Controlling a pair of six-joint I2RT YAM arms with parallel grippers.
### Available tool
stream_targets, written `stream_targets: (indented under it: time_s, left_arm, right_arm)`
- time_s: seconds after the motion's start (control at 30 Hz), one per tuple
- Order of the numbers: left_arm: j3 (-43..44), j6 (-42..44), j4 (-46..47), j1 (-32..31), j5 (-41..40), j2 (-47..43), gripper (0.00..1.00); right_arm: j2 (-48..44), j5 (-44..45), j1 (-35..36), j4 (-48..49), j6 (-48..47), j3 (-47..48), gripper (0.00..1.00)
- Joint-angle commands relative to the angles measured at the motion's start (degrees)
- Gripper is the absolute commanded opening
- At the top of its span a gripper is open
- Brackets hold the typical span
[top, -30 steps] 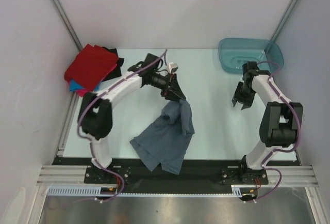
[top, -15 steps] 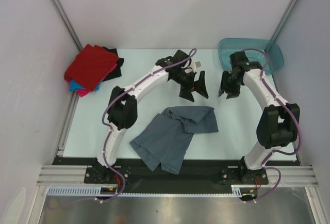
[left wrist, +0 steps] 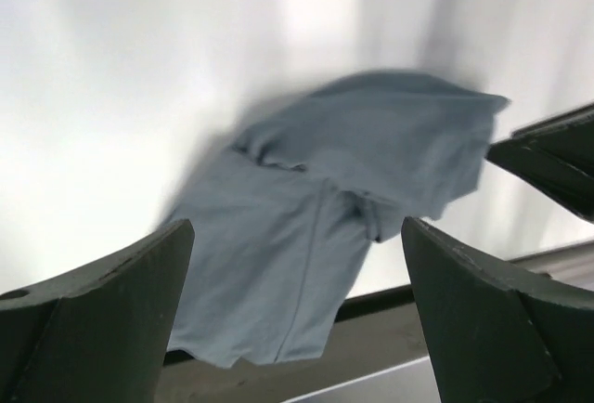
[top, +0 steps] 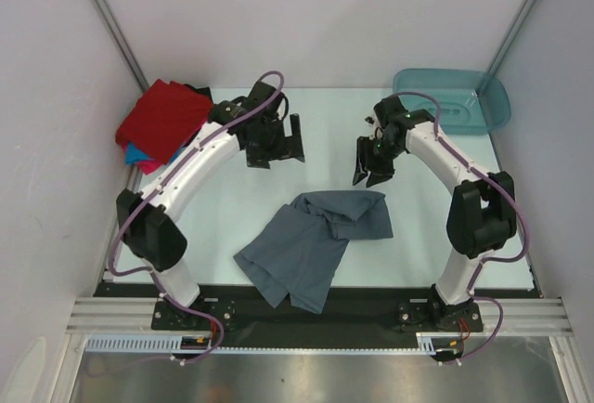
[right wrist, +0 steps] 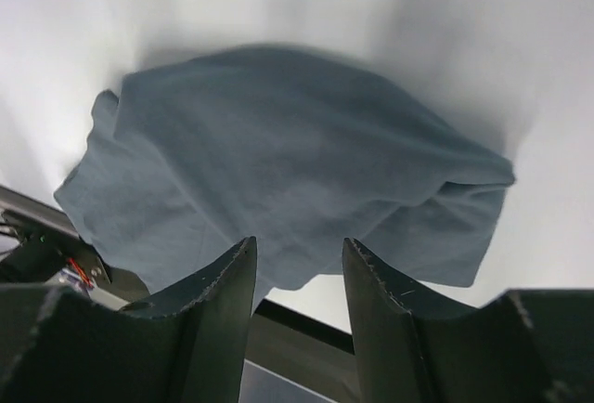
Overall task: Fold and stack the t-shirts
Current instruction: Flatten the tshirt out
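A slate grey-blue t-shirt [top: 311,240] lies crumpled on the table near the front, its upper part folded over toward the right. My left gripper [top: 275,150] hangs above and behind it with the jaws wide open and empty. In the left wrist view the shirt [left wrist: 325,208] lies beyond the spread fingers [left wrist: 102,319]. My right gripper [top: 369,176] hovers just behind the shirt's right end, jaws partly apart with nothing between them. The right wrist view has the shirt [right wrist: 278,162] beyond its fingertips [right wrist: 223,282]. The other t-shirts sit piled at the back left, red [top: 162,117] on top of blue [top: 139,154] and black [top: 209,120].
A teal plastic tub [top: 455,101] stands at the back right corner. White walls close in the table on the left, back and right. A black rail [top: 306,324] with the arm bases runs along the near edge, under the shirt's hem.
My left gripper opened and let go of the grey-blue shirt, which dropped flat with its top folded right. The left gripper then drew back left. The right gripper moved left toward the shirt.
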Motion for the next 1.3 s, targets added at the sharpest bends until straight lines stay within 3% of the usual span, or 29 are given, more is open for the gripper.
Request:
stream_targets:
  time_s: [0.0, 0.07, 0.2, 0.6, 1.27]
  left_arm:
    - [-2.64, -3.86, -5.91, 0.43, -11.00, -2.51, 1.00]
    - [-4.31, -4.65, -6.54, 1.39, -11.53, -3.31, 1.00]
    - [-6.86, -6.24, -5.05, 2.54, -10.13, -5.06, 1.00]
    - [-9.06, -6.15, -2.15, 3.25, -8.10, -6.03, 1.00]
    - [-9.42, -2.99, 0.57, 6.59, -5.73, -5.94, 1.00]
  right_arm:
    - [2.02, -4.10, 2.58, -3.80, -3.29, 3.58, 0.48]
    - [2.99, -3.30, 4.69, -5.66, -5.67, 4.55, 0.48]
    - [3.34, 6.25, 11.62, -8.21, -10.24, 4.82, 0.49]
    - [6.32, 26.56, 22.10, -4.62, -10.95, 3.15, 0.50]
    - [9.40, 27.38, 27.55, -4.43, -9.46, 7.11, 0.50]
